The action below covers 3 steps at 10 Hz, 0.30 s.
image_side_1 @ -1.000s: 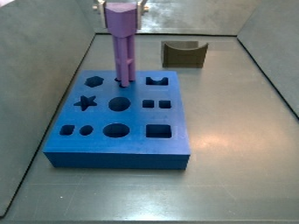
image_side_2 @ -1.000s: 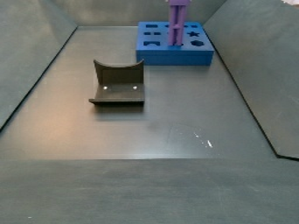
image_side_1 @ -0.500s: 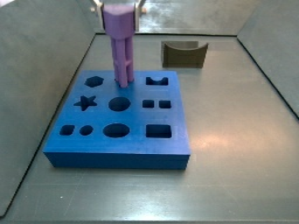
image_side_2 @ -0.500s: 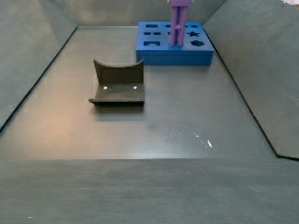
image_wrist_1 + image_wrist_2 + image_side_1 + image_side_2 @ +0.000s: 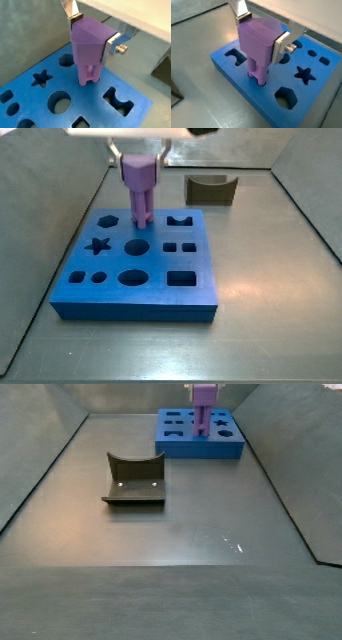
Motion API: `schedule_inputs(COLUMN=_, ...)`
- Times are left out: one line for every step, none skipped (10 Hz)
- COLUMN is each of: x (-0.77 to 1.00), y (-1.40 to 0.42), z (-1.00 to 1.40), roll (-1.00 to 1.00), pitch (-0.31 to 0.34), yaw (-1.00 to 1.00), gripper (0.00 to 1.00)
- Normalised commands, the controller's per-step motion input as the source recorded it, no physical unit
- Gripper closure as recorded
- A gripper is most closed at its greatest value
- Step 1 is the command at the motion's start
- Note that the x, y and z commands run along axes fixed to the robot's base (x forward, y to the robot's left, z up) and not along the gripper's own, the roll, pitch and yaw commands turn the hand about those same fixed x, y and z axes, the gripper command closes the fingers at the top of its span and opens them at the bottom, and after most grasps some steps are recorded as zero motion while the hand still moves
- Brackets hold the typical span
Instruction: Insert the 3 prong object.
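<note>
In a wrist view, the pincer point(image 5: 93, 31) grips the peg point(image 5: 89, 50) upright, its tip entering a hole in the board point(image 5: 40, 97); seating looks partly done. The opposite wrist view shows the tip point(image 5: 257, 77) sunk slightly. A side view places the peg point(image 5: 140, 190) at the board's far row. Only the side views show the whole block point(image 5: 134, 478), well apart on the tabletop point(image 5: 187, 524).

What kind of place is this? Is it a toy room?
Probably a robot test bench, not a toy room: grey walled floor, the gripper pushing a purple 3 prong object into a blue board.
</note>
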Motion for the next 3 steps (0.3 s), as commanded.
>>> schedule_inputs(x=0.06, y=-0.03, z=-0.29, roll=0.0, pitch=-0.001, yaw=-0.05, gripper=1.0)
schedule_inputs(x=0.0, y=0.0, z=0.0, roll=0.0, pitch=-0.006, yaw=0.0, gripper=1.0)
schedule_inputs(x=0.0, y=0.0, z=0.0, roll=0.0, pitch=0.0, yaw=0.0, gripper=1.0)
